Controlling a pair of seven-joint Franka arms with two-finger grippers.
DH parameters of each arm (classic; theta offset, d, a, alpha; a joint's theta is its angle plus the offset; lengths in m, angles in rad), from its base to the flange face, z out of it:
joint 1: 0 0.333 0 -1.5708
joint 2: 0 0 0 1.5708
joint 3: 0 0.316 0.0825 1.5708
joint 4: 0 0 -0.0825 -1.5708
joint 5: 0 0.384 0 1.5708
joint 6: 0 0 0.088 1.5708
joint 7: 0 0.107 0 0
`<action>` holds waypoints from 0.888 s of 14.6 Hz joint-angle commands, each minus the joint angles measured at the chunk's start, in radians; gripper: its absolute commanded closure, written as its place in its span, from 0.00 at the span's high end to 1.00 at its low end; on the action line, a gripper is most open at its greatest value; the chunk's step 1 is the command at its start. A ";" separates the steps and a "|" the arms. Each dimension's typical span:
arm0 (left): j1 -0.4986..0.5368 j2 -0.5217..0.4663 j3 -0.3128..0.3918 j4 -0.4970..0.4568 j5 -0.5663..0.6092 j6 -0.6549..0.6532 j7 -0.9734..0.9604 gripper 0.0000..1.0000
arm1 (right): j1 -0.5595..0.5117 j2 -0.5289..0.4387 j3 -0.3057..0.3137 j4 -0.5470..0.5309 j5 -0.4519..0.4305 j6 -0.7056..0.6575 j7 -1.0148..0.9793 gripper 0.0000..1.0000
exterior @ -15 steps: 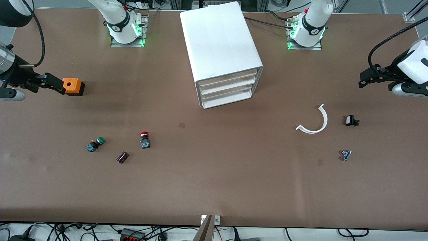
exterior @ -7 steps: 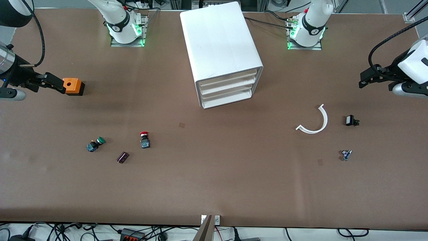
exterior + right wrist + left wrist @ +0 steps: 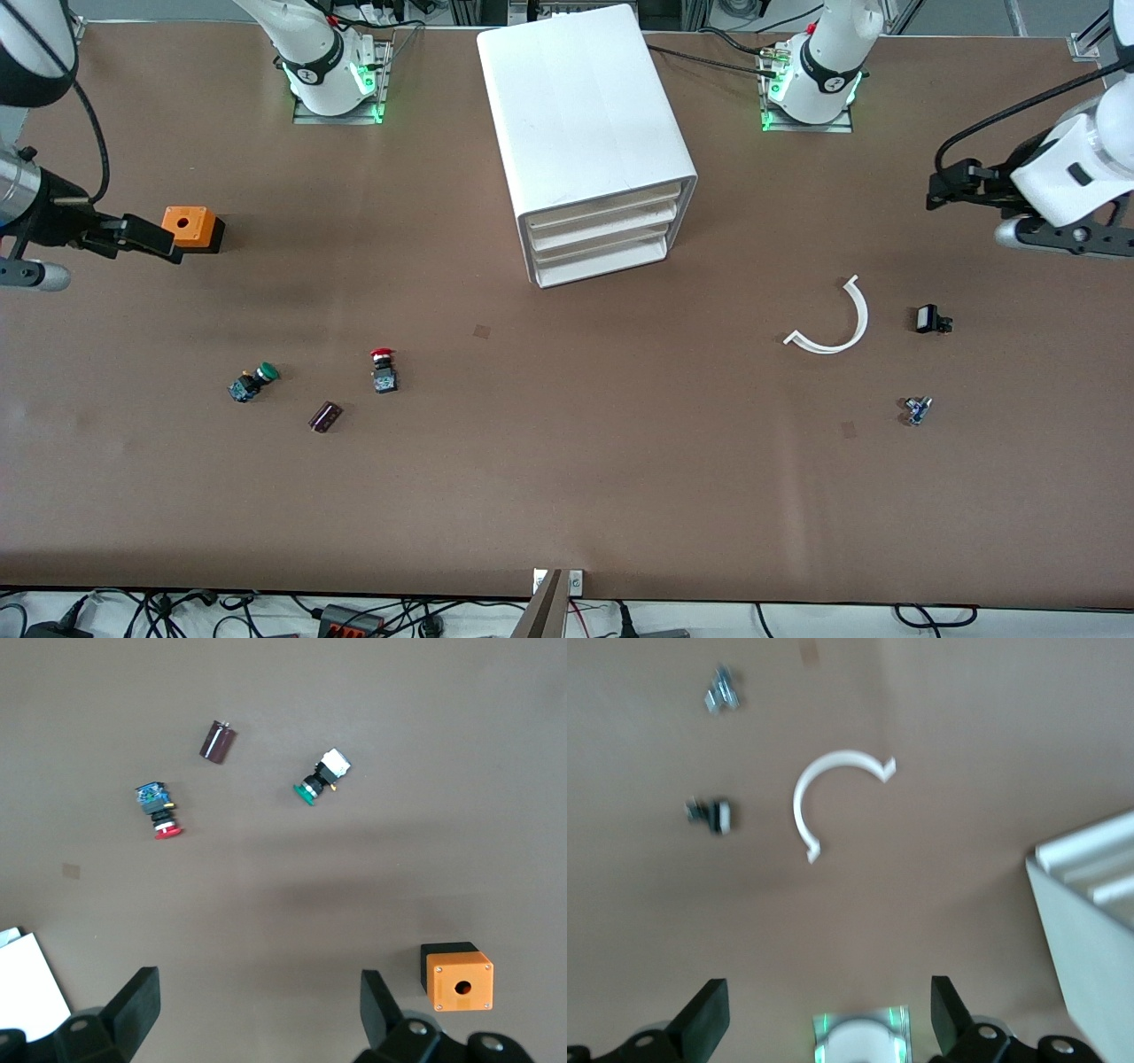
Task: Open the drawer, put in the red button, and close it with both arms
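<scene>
The white drawer cabinet (image 3: 585, 124) stands mid-table near the bases, its three drawers (image 3: 602, 237) all shut. The red button (image 3: 384, 368) lies on its side on the table toward the right arm's end, nearer the front camera than the cabinet; the right wrist view also shows the red button (image 3: 159, 811). My right gripper (image 3: 164, 239) hangs open and empty beside an orange box (image 3: 193, 226). My left gripper (image 3: 946, 190) hovers open and empty at the left arm's end of the table. Both wrist views show wide-apart fingers, the left gripper (image 3: 830, 1019) and the right gripper (image 3: 260, 1010).
A green-capped button (image 3: 253, 382) and a dark cylinder (image 3: 325, 416) lie near the red button. A white curved piece (image 3: 837, 328), a small black part (image 3: 930, 319) and a small blue part (image 3: 917, 409) lie toward the left arm's end.
The left gripper has moved toward the bases and a little toward the cabinet. The right arm has shifted slightly beside the orange box. Both stay open.
</scene>
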 commanded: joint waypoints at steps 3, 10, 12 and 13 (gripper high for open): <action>-0.045 0.079 -0.007 0.019 -0.078 -0.158 0.024 1.00 | 0.067 0.120 0.020 0.104 -0.053 0.011 -0.012 1.00; -0.088 0.181 -0.044 -0.192 -0.544 0.158 0.255 1.00 | 0.127 0.180 0.018 0.110 0.023 0.040 0.010 1.00; -0.089 0.198 -0.096 -0.291 -0.674 0.312 0.375 1.00 | 0.133 0.217 0.018 0.112 0.009 0.078 -0.007 1.00; -0.088 0.213 -0.125 -0.306 -0.708 0.354 0.409 1.00 | 0.135 0.232 0.020 0.110 0.005 0.088 -0.007 1.00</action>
